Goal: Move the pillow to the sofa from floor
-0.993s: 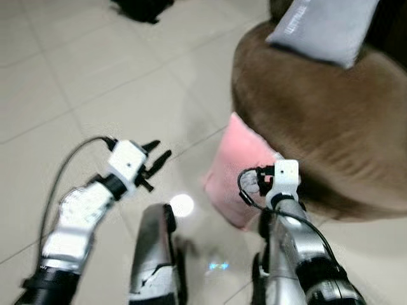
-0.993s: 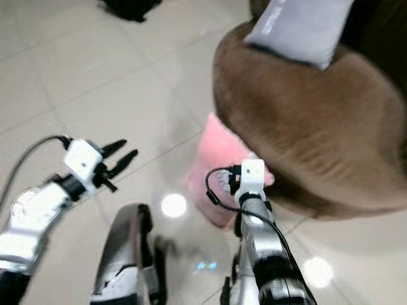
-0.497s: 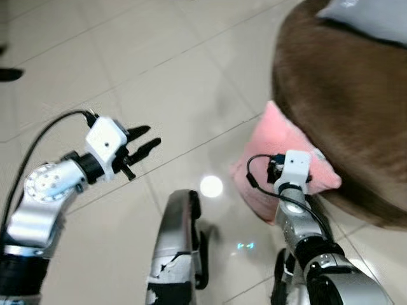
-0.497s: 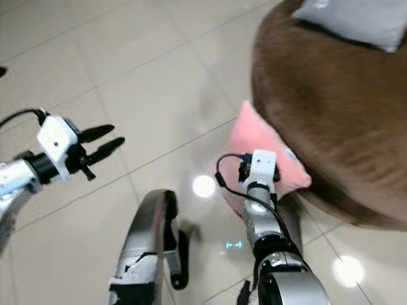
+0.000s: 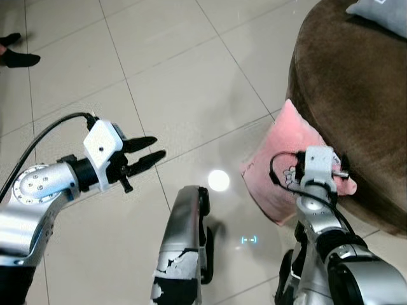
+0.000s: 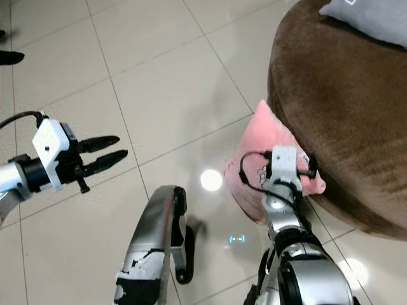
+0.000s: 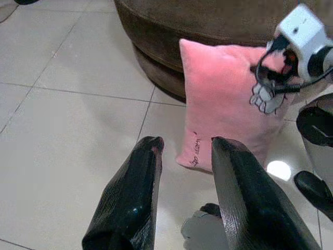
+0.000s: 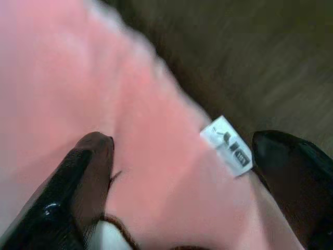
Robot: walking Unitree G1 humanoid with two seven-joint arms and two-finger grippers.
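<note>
Right pincer [image 8: 177, 172] is down at the pink pillow [image 5: 280, 166], its two black fingers spread wide, one pressed into the plush face and the other out past the edge where the white label [image 8: 227, 144] hangs. Nothing is held yet; the pillow's corner sits between the jaws. The pillow stands on edge on the tiled floor [image 5: 159, 76], leaning against the base of the brown sofa [image 5: 356, 95], with the right wrist directly in front of it.

The step, as I read it, is the grab. To do it well, push the fingers a little deeper so they straddle a thick fold and not just the thin seam by the label, then close firmly; plush compresses, so a shallow pinch could slip once the weight comes on. Lift straight up before swinging toward the seat, to clear the sofa's rounded rim.

Left pincer [image 5: 145, 152] hovers out over bare tiles, well apart from the pillow, fingers parted a modest way and empty, pointing toward it. A grey cushion [image 5: 378, 13] lies up on the sofa already, so aim for the open brown seat beside it
</note>
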